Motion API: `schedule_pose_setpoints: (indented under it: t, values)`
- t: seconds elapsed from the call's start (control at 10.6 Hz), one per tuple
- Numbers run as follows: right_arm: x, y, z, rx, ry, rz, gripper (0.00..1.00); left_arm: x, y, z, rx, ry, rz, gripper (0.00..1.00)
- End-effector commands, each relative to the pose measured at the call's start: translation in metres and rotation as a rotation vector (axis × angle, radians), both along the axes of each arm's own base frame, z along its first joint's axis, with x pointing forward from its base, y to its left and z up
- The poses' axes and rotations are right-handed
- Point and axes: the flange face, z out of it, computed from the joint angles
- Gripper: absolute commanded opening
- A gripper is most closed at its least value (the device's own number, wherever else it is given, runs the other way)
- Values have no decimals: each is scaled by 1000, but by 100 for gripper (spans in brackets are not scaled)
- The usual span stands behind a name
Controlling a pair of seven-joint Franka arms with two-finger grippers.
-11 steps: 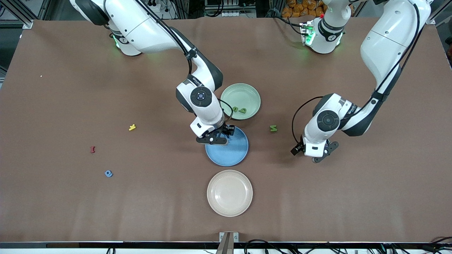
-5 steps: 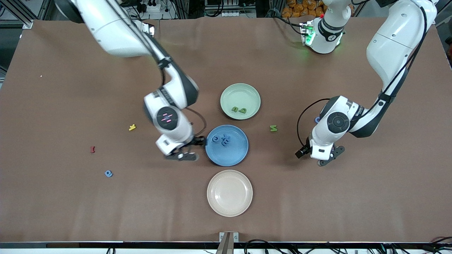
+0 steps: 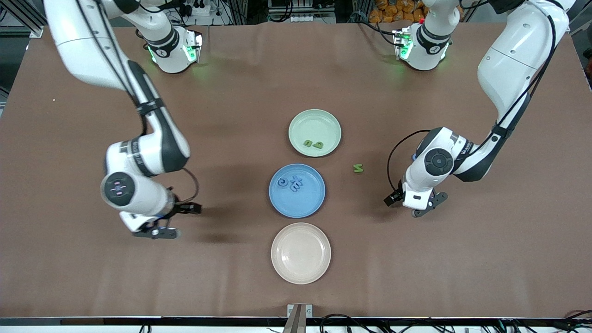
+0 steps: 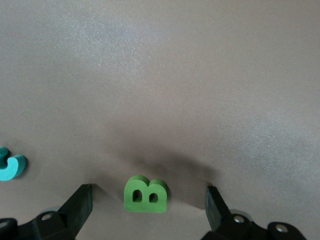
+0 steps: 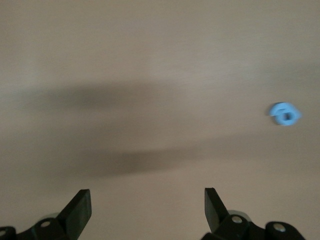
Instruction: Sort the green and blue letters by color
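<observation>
Three plates sit in a row mid-table: green plate [image 3: 315, 121] with two green letters [image 3: 313, 144], blue plate [image 3: 297, 202] with two blue letters [image 3: 290, 182], and a beige plate [image 3: 300, 253]. A green N [image 3: 358, 168] lies beside them. The left gripper [image 4: 147, 210], fingers apart, hovers over a green B [image 4: 145, 194]; the right gripper [image 5: 145, 212], fingers apart, hovers near a loose blue letter [image 5: 283, 114].

Loose letters lie around the three plates [image 3: 297, 190] clustered mid-table.

Two blue letters [image 3: 290, 182] lie flat in the blue plate [image 3: 309, 206]; two green letters [image 3: 313, 144] in the green plate [image 3: 314, 119]. Loose on worktop: green N [image 3: 358, 168], green B [image 4: 145, 194], blue letter [image 5: 283, 114].
</observation>
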Motion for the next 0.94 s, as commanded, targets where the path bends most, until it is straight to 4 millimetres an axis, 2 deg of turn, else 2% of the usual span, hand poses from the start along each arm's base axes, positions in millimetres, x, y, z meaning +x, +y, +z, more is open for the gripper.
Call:
schedule_pose_setpoints:
  t: [0.0,0.09,0.19,0.38,0.47,0.66,0.75,0.85]
  values:
    - [-4,-73,4,-6,-21,-16,100,3,1,2,3,-19,-33,100]
    - [-6,-106,-1,5,-51,-18,100,3,1,2,4,-19,-33,100]
    - [-9,-128,-7,10,-60,-16,100,3,2,2,4,-18,-31,100]
    - [-7,-158,-17,9,-75,-55,100,3,1,2,4,-18,-33,100]
    - [-7,-170,-27,10,-86,-67,100,3,1,2,4,-18,-33,100]
    - [-3,-177,-52,15,-121,-74,100,3,1,2,4,-18,-28,100]
    - [-3,-179,-62,16,-140,-77,100,4,2,3,3,-20,-16,1]
    - [-4,-179,-73,17,-137,-79,100,5,1,3,-2,-19,-2,0]
